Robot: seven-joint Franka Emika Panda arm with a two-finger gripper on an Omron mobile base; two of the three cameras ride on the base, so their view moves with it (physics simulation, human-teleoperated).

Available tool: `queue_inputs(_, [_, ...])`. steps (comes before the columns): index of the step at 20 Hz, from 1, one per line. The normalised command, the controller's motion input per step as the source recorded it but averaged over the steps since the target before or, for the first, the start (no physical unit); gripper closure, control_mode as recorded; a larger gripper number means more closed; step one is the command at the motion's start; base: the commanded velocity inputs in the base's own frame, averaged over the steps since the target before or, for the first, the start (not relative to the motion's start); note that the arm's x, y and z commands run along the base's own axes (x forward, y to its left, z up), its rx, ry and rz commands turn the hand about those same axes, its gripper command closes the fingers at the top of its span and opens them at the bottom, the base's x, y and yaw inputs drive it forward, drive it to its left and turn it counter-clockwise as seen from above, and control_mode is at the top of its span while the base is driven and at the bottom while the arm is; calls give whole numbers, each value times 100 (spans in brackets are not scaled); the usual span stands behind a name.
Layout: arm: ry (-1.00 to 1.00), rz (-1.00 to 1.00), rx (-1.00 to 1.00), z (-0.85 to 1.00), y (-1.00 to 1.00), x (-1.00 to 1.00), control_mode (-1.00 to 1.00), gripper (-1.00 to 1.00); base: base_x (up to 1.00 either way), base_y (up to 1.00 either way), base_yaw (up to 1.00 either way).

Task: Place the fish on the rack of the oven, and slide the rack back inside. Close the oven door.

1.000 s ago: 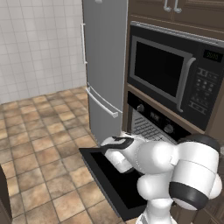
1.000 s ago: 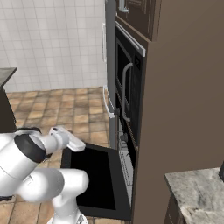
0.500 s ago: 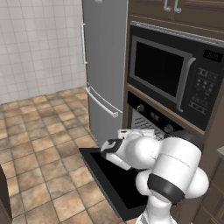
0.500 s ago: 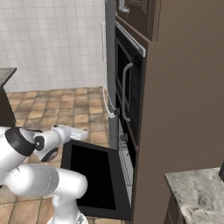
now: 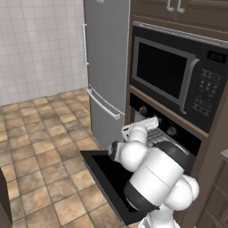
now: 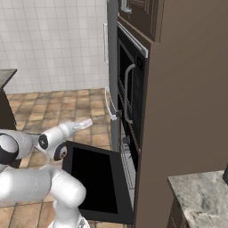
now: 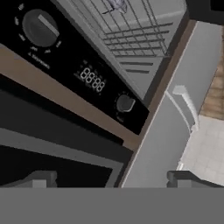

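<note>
Oven door (image 6: 95, 178) dropped open, rack (image 7: 131, 33) inside oven (image 5: 165, 129), fingers (image 7: 39, 178) spread wide, holding nothing

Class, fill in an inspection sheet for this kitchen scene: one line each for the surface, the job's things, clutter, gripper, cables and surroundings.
Surface: brown tiled floor; a grey stone counter corner beside the cabinet.
Job's things: oven door dropped fully open; rack inside the oven; a small grey shape at the rack's far edge, possibly the fish, too cut off to confirm.
Clutter: nothing seen.
Gripper: gripper open, holding nothing, pointed at the oven's control panel.
Cables: nothing seen.
Surroundings: microwave above the oven, steel fridge alongside, white tiled wall.
</note>
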Motion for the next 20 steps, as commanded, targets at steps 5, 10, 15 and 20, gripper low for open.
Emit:
queue_inputs(5, [25,0,-47,100,37,21,-100,-100,0,0,0])
queue_inputs(10, [35,0,-46,100,57,6,-100,-100,0,0,0])
queue_inputs(15, [50,-1,-47,100,73,0,-100,-100,0,0,0])
queue_inputs(20, [60,-1,-49,72,88,0,-100,-100,0,0,0])
